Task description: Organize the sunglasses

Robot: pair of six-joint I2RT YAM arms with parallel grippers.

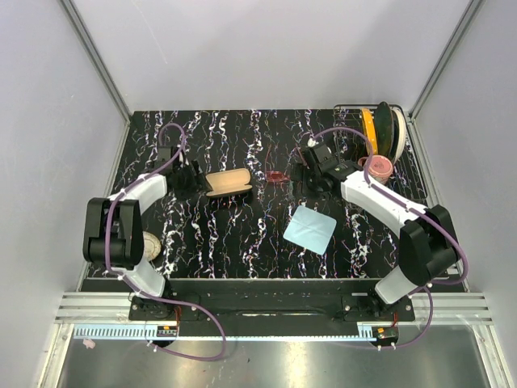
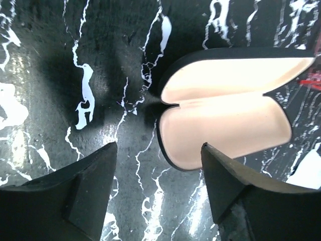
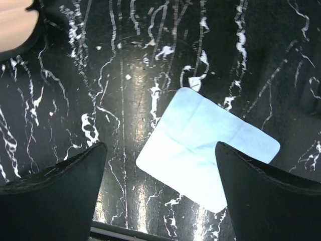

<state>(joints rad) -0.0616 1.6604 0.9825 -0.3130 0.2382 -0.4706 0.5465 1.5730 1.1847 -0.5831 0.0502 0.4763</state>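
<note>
The sunglasses [image 1: 278, 176], thin red-pink frame, lie on the black marbled table between my two grippers. A sliver of red shows at the right edge of the left wrist view [image 2: 312, 80]. The black case [image 1: 229, 183] lies open to their left, its cream lining up [image 2: 225, 115]. My left gripper [image 1: 187, 176] is open and empty just left of the case [image 2: 158, 170]. My right gripper [image 1: 311, 174] is open and empty just right of the sunglasses. In the right wrist view it hangs [image 3: 160, 170] above the light blue cloth [image 3: 205, 145], which lies flat nearer the front [image 1: 309, 229].
A wire rack with yellow and dark plates [image 1: 384, 129] stands at the back right corner, with a pink mug [image 1: 377, 168] in it. A white round object [image 1: 153, 245] lies by the left arm. Grey walls enclose the table on three sides.
</note>
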